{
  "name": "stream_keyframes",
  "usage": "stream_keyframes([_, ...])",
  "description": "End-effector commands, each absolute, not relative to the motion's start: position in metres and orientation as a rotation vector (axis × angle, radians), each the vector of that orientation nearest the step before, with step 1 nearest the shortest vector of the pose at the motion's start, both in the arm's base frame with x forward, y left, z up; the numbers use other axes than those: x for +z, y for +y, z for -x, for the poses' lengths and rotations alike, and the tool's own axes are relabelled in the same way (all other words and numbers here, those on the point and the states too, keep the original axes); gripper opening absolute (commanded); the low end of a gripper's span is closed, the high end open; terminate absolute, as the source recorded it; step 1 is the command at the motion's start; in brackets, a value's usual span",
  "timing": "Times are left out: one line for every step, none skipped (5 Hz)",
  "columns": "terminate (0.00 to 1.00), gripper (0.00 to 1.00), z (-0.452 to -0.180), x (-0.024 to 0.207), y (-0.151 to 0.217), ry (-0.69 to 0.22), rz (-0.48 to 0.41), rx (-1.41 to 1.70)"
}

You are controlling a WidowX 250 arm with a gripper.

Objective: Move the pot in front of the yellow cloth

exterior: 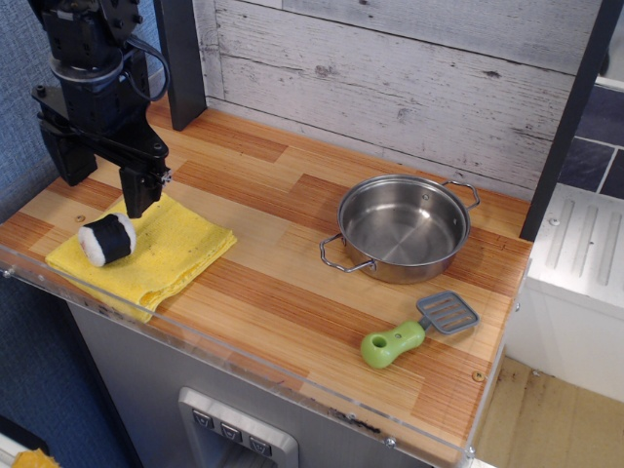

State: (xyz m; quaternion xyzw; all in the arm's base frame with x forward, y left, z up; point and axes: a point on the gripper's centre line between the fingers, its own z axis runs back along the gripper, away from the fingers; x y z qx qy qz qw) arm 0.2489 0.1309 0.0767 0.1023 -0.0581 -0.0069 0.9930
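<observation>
The shiny steel pot (pixel 405 226) with two wire loop handles stands empty on the right half of the wooden counter. The bright yellow cloth (pixel 156 253) lies folded at the front left. My gripper (pixel 102 185) hangs at the far left, above the cloth's back edge, with its two black fingers (pixel 136 190) spread apart and nothing between them. It is far to the left of the pot.
A black-and-white sushi roll toy (pixel 107 239) lies on the cloth just below my gripper. A green-handled grey spatula (pixel 419 330) lies in front of the pot. A dark post (pixel 180 63) stands behind my arm, a plank wall (pixel 390 68) at the back, a clear lip (pixel 292 375) along the front edge.
</observation>
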Motion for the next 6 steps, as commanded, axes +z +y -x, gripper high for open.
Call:
stream_keyframes([0.0, 1.0, -0.249, 0.077, 0.131, -0.116, -0.205, -0.014])
stream_keyframes([0.0, 1.0, -0.272, 0.068, 0.108, -0.098, -0.114, -0.095])
stream_keyframes([0.0, 1.0, -0.29, 0.066, 0.086, -0.13, -0.06, -0.139])
stream_keyframes([0.0, 1.0, -0.307, 0.073, 0.061, -0.184, -0.007, -0.19])
stream_keyframes([0.0, 1.0, -0.321, 0.073, 0.039, -0.232, 0.079, -0.223])
stream_keyframes([0.0, 1.0, -0.329, 0.077, 0.027, -0.277, 0.186, -0.207])
